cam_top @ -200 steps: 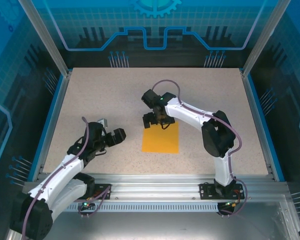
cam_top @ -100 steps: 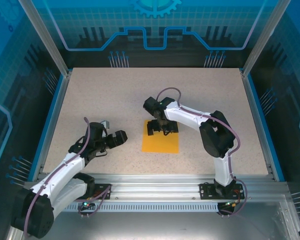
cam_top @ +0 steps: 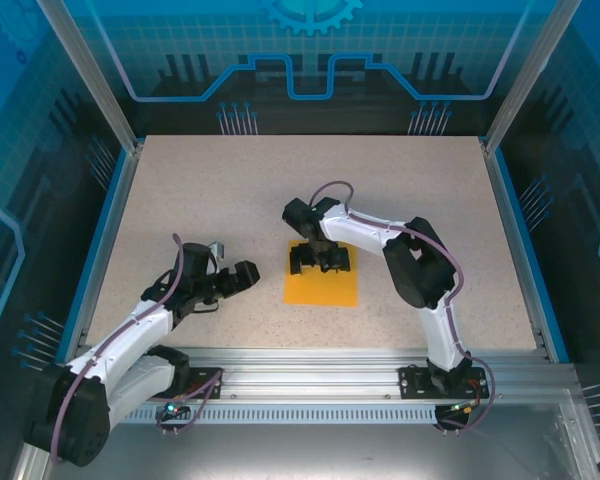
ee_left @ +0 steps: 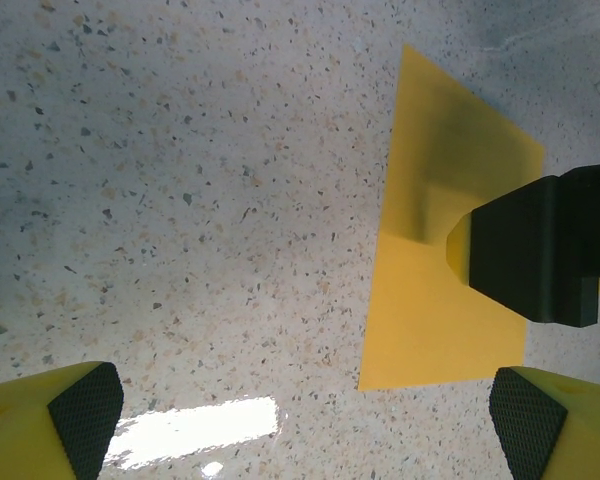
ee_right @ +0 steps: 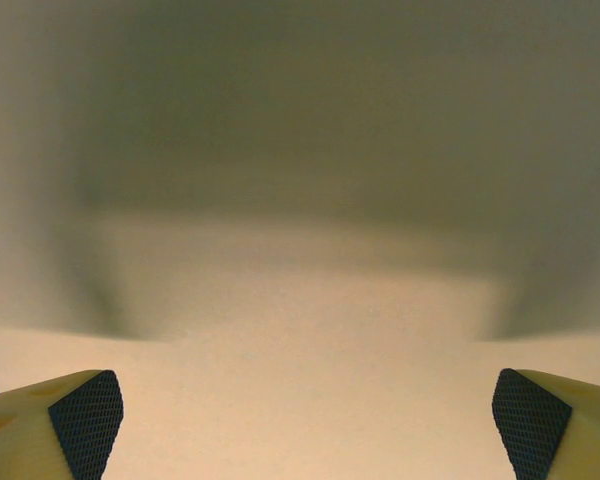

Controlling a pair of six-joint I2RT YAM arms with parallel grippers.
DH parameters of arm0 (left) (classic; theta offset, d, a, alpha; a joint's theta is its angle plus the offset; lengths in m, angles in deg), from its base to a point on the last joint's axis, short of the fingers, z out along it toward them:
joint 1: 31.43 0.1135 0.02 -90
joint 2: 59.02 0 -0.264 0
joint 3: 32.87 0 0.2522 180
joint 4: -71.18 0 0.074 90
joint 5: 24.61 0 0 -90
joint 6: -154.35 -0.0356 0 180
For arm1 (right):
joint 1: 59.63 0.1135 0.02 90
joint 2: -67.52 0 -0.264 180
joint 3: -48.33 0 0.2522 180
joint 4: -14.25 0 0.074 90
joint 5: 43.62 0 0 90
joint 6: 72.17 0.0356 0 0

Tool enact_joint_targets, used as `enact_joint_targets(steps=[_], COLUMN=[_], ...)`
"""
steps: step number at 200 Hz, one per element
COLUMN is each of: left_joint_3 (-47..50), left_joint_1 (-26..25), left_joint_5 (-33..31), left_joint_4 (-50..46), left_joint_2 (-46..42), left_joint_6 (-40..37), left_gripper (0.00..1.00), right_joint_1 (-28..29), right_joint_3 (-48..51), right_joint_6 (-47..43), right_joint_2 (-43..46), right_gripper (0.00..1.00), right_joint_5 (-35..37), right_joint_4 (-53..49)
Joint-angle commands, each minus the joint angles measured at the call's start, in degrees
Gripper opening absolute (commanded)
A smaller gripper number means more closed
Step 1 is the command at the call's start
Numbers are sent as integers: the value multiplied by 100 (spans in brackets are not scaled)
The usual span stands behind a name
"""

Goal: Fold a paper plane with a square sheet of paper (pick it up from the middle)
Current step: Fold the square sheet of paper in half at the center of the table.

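Right end effector [cam_top: 320, 262] hangs low over the far half of the sheet [cam_top: 322, 289], fingers spread wide (in its wrist view the two pads sit in the bottom corners, with the orange sheet [ee_right: 300, 330] between them and a dark shadow across the top). Whether the tips touch the sheet I cannot tell. The sheet lies flat and unfolded on the speckled tabletop [cam_top: 210, 190], about midway across and nearer the front rail [cam_top: 310, 362] than the back. The left end effector [cam_top: 230, 268] sits low just left of it, also spread, with a strip of tabletop between them. From the left wrist the sheet [ee_left: 420, 300] lies ahead on the right, and a black finger [ee_left: 540, 250] of the right end effector covers part of its right side. Blue-tinted enclosure walls [cam_top: 310, 60] stand around the tabletop.
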Motion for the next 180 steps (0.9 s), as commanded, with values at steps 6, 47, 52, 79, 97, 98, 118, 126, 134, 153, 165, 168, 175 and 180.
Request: enact_joint_targets(steps=[6, 47, 52, 79, 97, 98, 118, 126, 134, 153, 165, 168, 175, 180], left_joint_3=[-123, -102, -112, -118, -132, -129, -131, -118, -124, -117, -117, -117, -119, -125], left_joint_1=[40, 39, 37, 39, 39, 39, 39, 39, 39, 39, 39, 39, 34, 39], left_joint_5=[161, 231, 230, 239, 291, 296, 318, 303, 312, 301, 301, 301, 301, 301], left_joint_4=[-30, -21, -27, -52, -47, -47, -31, -30, -23, -9, -14, -12, -20, -33], left_joint_2=[1, -16, -16, -1, 27, 31, 58, 66, 76, 89, 89, 89, 88, 89], left_joint_6=[19, 71, 74, 76, 90, 90, 99, 104, 108, 132, 141, 141, 142, 142], left_gripper=[98, 98, 99, 98, 98, 98, 99, 98, 98, 98, 99, 99, 98, 98], right_joint_1=[56, 51, 48, -42, -122, -122, -149, -139, -138, -132, -132, -136, -125, -121], right_joint_3=[-127, 8, 45, 327, 514, 523, 511, 468, 430, 354, 302, 284, 252, 222], right_joint_6=[63, 38, 43, -16, -59, -62, -189, -230, -253, -310, -371, -390, -443, -482], right_joint_2=[-331, -579, -588, -650, -612, -610, -599, -599, -599, -551, -504, -496, -449, -403], right_gripper=[99, 99, 99, 99, 96, 96, 94, 93, 92, 90, 88, 88, 87, 85], right_joint_5=[-224, -268, -279, -427, -461, -460, -405, -360, -322, -212, -192, -195, -196, -215], right_joint_4=[-85, -24, 26, 272, 401, 405, 354, 285, 243, 146, 111, 96, 83, 92])
